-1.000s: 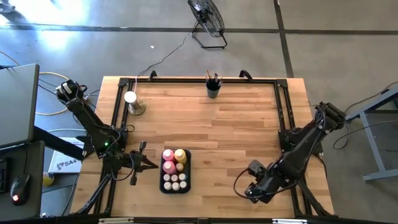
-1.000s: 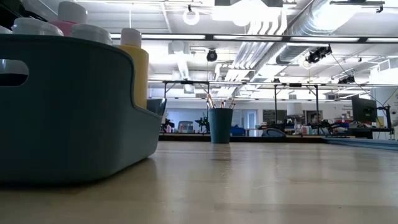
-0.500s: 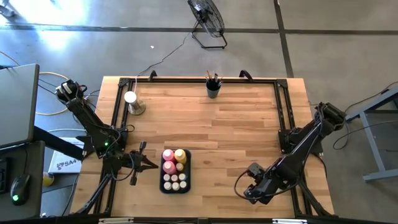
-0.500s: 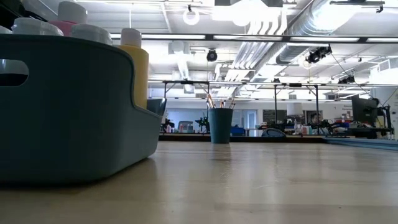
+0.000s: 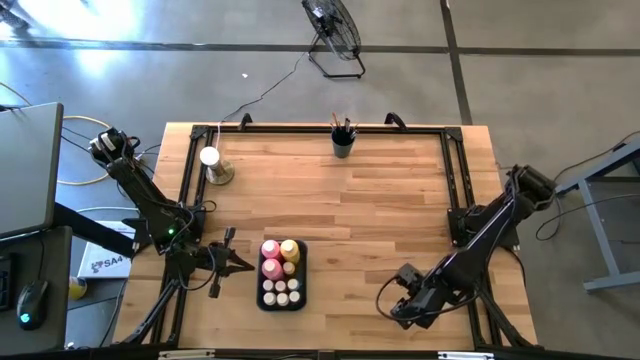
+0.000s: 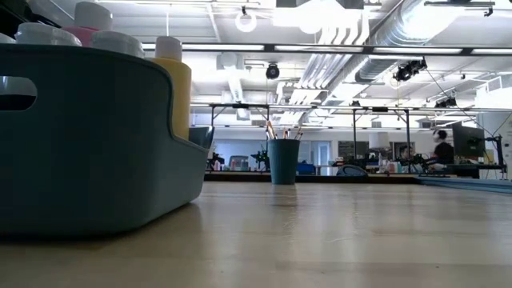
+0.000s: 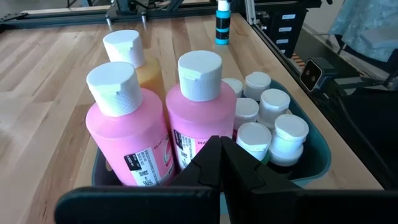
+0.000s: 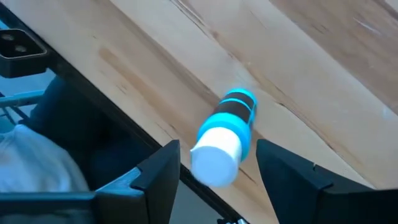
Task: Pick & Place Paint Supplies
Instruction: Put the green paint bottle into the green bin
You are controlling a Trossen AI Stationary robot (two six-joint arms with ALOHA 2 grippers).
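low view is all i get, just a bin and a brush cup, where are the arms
Observer: The right tool is open, its fingers on either side of a small blue bottle that stands close to a table edge.
Operator: and the left one
Observer: The left tool is shut, beside the bin and pointing at it.
Operator: whats in the bin
Observer: Two pink bottles, a yellow bottle and several small white-capped bottles.
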